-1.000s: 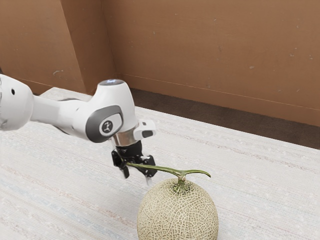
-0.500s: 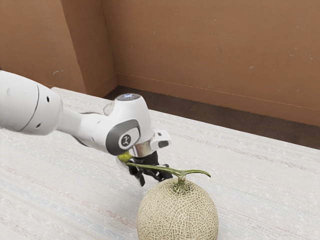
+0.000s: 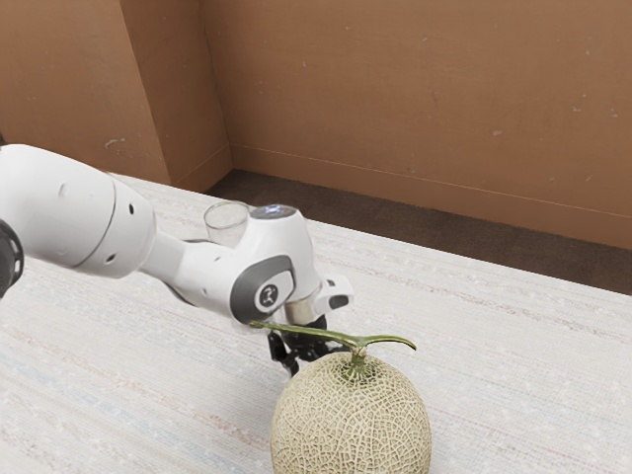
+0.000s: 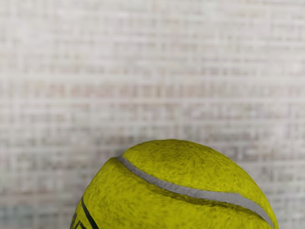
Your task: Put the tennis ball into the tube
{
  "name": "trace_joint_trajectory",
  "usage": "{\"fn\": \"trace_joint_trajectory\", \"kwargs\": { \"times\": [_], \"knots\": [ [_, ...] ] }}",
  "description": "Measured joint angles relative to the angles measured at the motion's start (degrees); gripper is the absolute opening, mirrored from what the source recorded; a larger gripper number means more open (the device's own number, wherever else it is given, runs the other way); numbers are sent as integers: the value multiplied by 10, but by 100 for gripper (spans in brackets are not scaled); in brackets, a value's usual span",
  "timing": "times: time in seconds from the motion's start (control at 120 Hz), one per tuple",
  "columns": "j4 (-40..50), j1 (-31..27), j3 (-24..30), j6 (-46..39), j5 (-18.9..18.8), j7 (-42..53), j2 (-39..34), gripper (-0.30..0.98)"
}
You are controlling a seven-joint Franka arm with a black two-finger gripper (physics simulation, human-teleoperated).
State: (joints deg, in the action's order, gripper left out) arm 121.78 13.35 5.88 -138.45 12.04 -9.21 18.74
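My black gripper [image 3: 304, 349] is low behind the melon in the exterior view, its fingers spread apart and partly covered by the melon and its stem. In the wrist view, a yellow-green tennis ball [image 4: 176, 191] with a grey seam looms large at the lower edge, just under my hand. Whether a finger touches it is hidden. A clear tube [image 3: 227, 219] stands behind the arm's wrist in the exterior view, its round rim showing and its lower part covered by the arm.
A big netted melon [image 3: 352, 420] stands in the exterior view's foreground, with a green stem [image 3: 306, 332] reaching across in front of my gripper. The pale woven table surface [image 3: 513, 365] extends toward the exterior view's right. A brown wall rises behind.
My hand has moved toward the exterior view's right and lower. The tube's rim has come into sight behind the arm. A yellow-green patch seen beside the hand half a second ago is now hidden.
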Motion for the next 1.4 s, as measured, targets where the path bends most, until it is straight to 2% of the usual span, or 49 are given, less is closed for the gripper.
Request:
{"fn": "trace_joint_trajectory", "kwargs": {
  "times": [0.075, 0.233, 0.358, 0.467, 0.675, 0.825, 1.117, 1.4],
  "knots": [
    [-4, 1, 0, -2, 1, -1, 3, 67],
    [-7, 3, 0, -4, 5, -4, 4, 37],
    [-7, 3, -1, -4, 1, -12, -7, 23],
    [-2, 3, -1, 4, -7, -23, -48, 13],
    [0, 2, -1, 48, -19, -46, -111, 9],
    [-34, -11, -11, 113, -46, -56, -151, 10],
    [-167, -14, -63, 281, -81, -48, -152, 12],
    [-212, -14, -82, 344, -110, -18, -149, 17]
  ]
}}
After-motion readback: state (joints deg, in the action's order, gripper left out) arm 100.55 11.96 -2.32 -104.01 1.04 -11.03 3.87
